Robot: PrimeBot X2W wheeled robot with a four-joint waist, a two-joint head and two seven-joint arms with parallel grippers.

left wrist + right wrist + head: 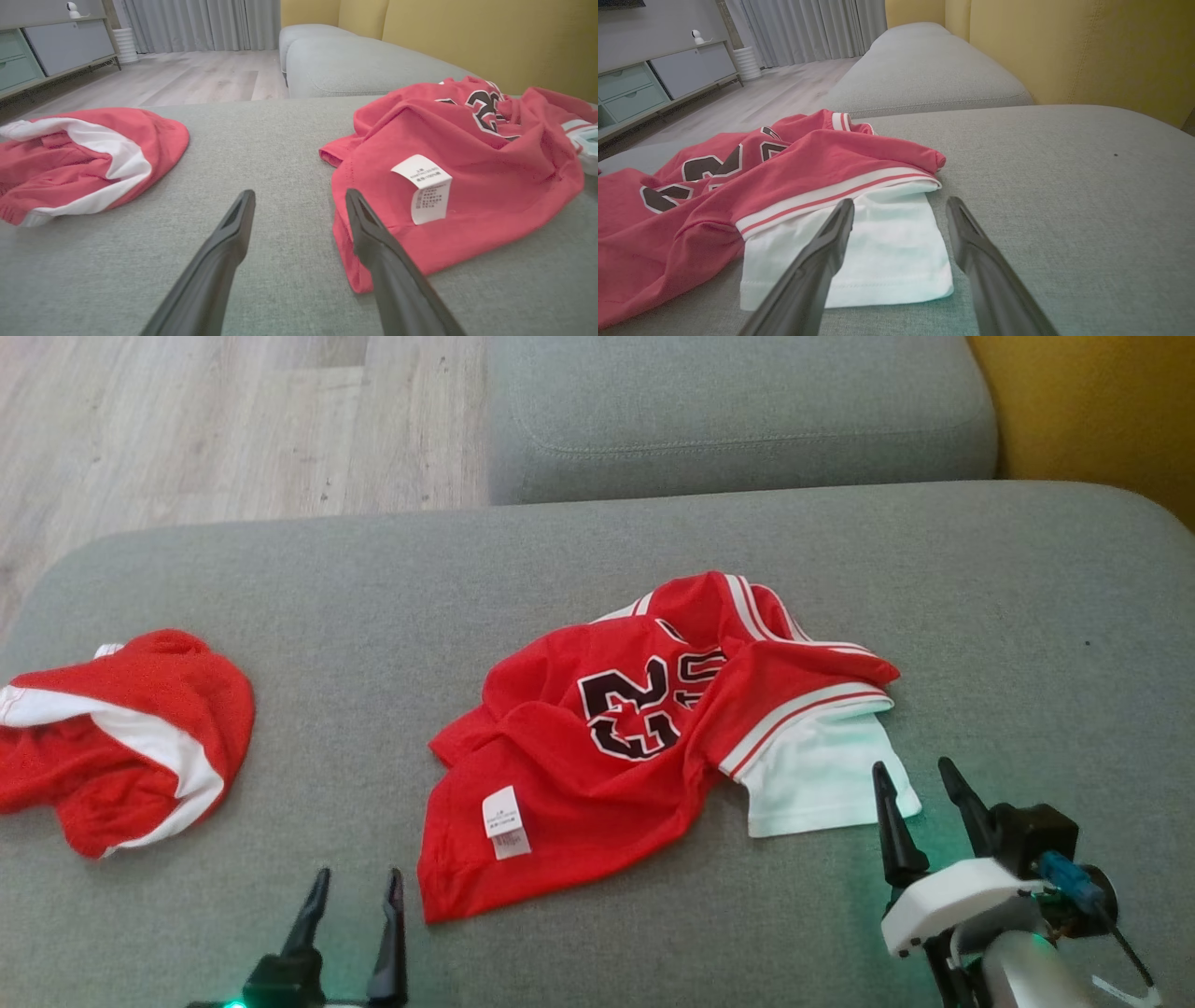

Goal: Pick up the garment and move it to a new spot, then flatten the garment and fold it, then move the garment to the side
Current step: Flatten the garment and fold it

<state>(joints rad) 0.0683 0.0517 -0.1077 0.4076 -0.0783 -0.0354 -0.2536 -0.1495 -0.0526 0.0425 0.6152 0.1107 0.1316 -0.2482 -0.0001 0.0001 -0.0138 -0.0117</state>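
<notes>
**Red jersey [597,775] crumpled at the middle of the grey cushion [560,541].**
We see its white sleeve [812,784] spread toward the right gripper [912,767], whose fingers stand wide apart and empty beside the sleeve's corner; the left gripper [359,877], equally spread and empty, sits near the jersey's lower hem. A second red garment [121,737] lies well apart at left.

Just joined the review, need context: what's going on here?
A two-armed robot faces a red jersey lying crumpled, not yet flattened, on a grey sofa cushion. Both grippers are open and empty: the left gripper sits by the jersey's hem, the right gripper by its white sleeve. A second red garment lies apart, to the left.
</notes>
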